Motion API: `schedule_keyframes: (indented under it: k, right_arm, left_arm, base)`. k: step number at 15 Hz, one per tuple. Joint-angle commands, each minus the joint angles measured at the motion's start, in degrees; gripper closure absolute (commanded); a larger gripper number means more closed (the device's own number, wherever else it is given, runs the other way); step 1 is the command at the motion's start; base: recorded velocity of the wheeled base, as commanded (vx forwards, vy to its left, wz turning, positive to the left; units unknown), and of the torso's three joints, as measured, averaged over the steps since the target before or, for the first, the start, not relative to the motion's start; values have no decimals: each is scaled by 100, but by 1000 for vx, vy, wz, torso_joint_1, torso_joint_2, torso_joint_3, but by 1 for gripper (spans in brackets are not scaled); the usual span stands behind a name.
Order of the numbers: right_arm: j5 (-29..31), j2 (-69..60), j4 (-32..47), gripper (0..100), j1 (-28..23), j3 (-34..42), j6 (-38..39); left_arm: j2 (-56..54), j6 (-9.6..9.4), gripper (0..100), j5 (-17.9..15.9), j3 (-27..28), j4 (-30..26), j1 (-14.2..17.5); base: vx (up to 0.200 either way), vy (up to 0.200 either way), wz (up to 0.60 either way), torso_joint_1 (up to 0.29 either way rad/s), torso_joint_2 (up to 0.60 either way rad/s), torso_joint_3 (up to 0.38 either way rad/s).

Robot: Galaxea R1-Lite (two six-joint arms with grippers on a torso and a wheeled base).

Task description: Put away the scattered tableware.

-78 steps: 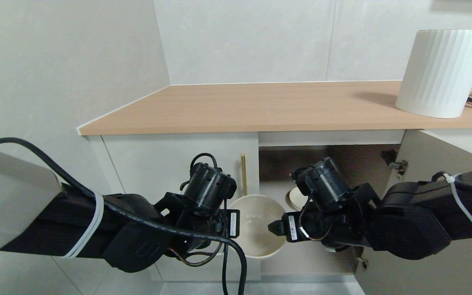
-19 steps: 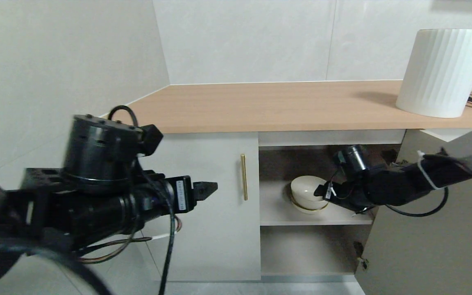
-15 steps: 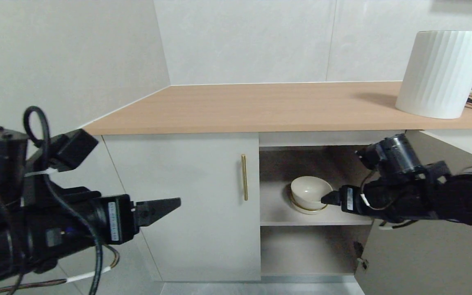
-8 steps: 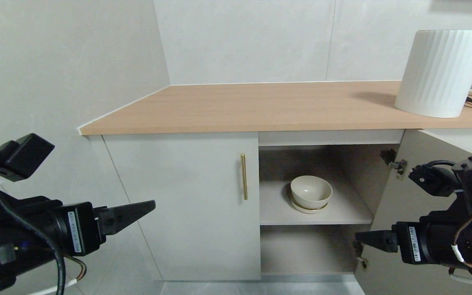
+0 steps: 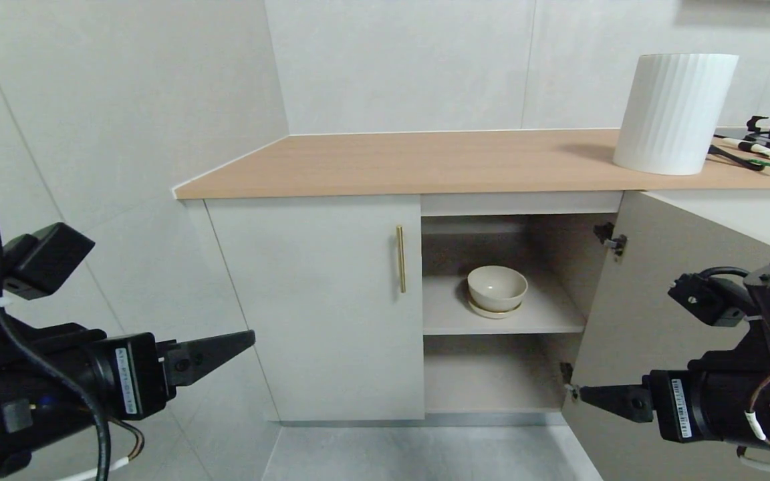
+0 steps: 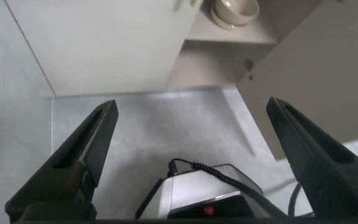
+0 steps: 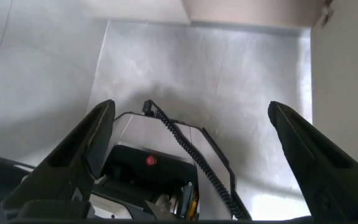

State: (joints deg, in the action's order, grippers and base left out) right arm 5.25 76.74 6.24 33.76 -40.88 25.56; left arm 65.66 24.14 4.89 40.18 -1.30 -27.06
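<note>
A cream bowl (image 5: pixel 497 287) stands upright on a small plate (image 5: pixel 492 312) on the upper shelf (image 5: pixel 545 319) of the open cabinet; the left wrist view catches this bowl (image 6: pixel 235 9) far off. My left gripper (image 5: pixel 241 342) hangs low at the left, well clear of the cabinet. Its fingers (image 6: pixel 95 134) are spread wide over the floor, so the left gripper (image 6: pixel 190 115) is open and holds nothing. My right gripper (image 5: pixel 585 395) sits low by the open door. Seen from its wrist, the right gripper (image 7: pixel 190 115) is also open and holds nothing.
The right cabinet door (image 5: pixel 632 314) is swung open toward me; the left door with its gold handle (image 5: pixel 400 258) is shut. A tall white ribbed container (image 5: pixel 674 113) and some utensils (image 5: pixel 759 143) sit on the wooden countertop (image 5: pixel 425 164). Below is a lower shelf (image 5: pixel 492 381).
The bowl, earlier between both grippers, now rests on the plate in the cabinet. Both arms have drawn back and up. The head view has shifted away from the cabinet.
</note>
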Motion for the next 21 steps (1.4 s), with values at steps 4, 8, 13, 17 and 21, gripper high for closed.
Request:
schedule_keyframes:
  k: [4,8,13,17,21]
  right_arm:
    - [2,52,0,0,-1,18,1]
    - [37,-36,35,0,-1,27,10]
    - [46,-520,369,0,-9,36,10]
    - [63,-643,387,0,-9,132,-8]
    - [248,-766,466,0,-45,150,-34]
  left_arm:
    - [35,3,0,3,-19,-1,-1]
    - [26,-6,0,-5,-54,-1,-1]
    - [8,-6,0,-5,-45,-1,-1]
    - [8,-23,0,21,-45,-1,-1]
    - [26,-32,0,3,-45,-1,-1]
  base:
    - [-200,0,0,6,1,-1]
    - [-100,0,0,1,0,0]
    - [0,0,0,0,0,0]
    - [0,-100,0,2,-1,1]
    - [0,-200,0,7,1,1]
